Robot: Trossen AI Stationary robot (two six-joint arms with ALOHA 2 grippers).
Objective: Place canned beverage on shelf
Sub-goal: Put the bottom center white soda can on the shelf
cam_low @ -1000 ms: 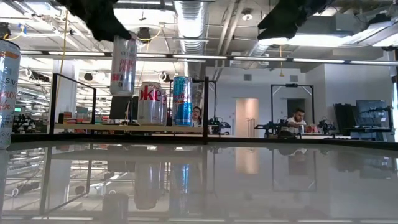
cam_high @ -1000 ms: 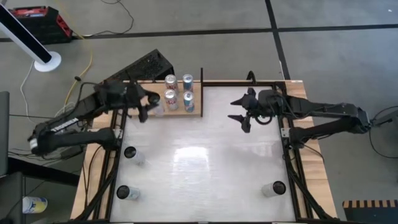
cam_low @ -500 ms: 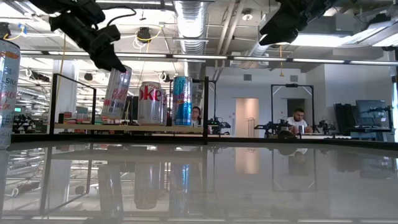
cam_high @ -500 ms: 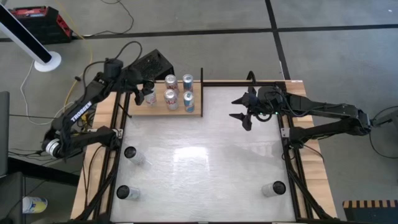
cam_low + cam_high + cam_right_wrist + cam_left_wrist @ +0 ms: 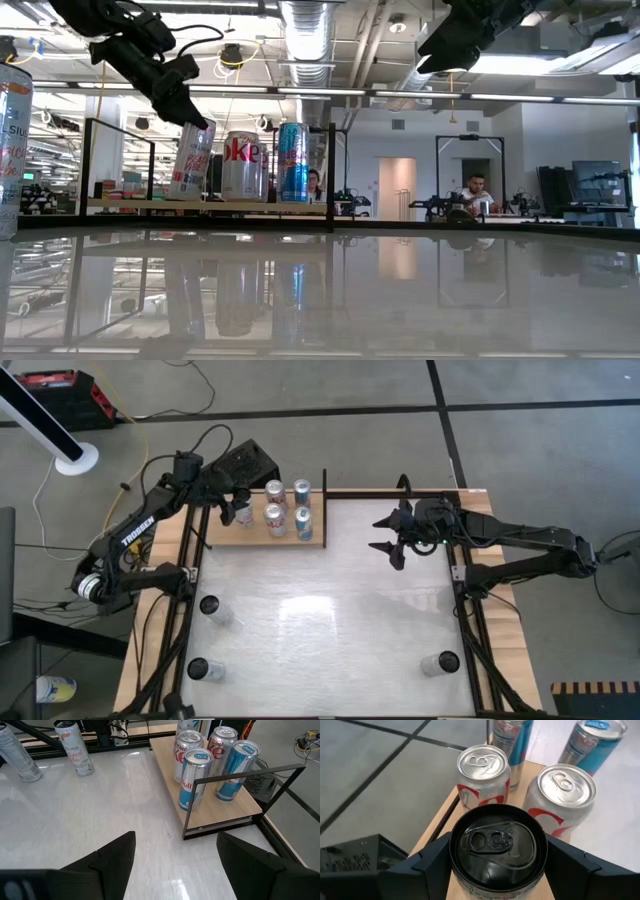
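Observation:
The shelf (image 5: 262, 535), a light-wood plank with thin black uprights, stands at the table's far left and carries several upright cans (image 5: 275, 518). My left gripper (image 5: 238, 510) is shut on a slim silver-and-red can (image 5: 190, 160) over the shelf's left end, beside those cans (image 5: 483, 765). The can's dark top (image 5: 497, 845) fills the left wrist view. My right gripper (image 5: 390, 535) hangs open above the table's far right part, with nothing between its fingers (image 5: 112, 855). My left gripper pinches the can's upper wall (image 5: 465, 887) between its two fingers (image 5: 427, 867), one on each side just below the rim. The fingers slant down from the table's left side. The can hangs tilted, its lower end (image 5: 183, 193) at plank height; whether it touches the shelf I cannot tell.
Three more cans stand on the white tabletop: two near its left edge (image 5: 209, 605) (image 5: 198, 668) and one at the near right (image 5: 440, 662). Free tabletop lies between them (image 5: 330, 620). People sit at desks in the room behind (image 5: 480, 190).
My left gripper has carried the can from beside the shelf's near left corner toward the table's far edge and down, over the shelf's left end. The can, upright and high before, has come down to plank height and tipped. My right gripper has kept still.

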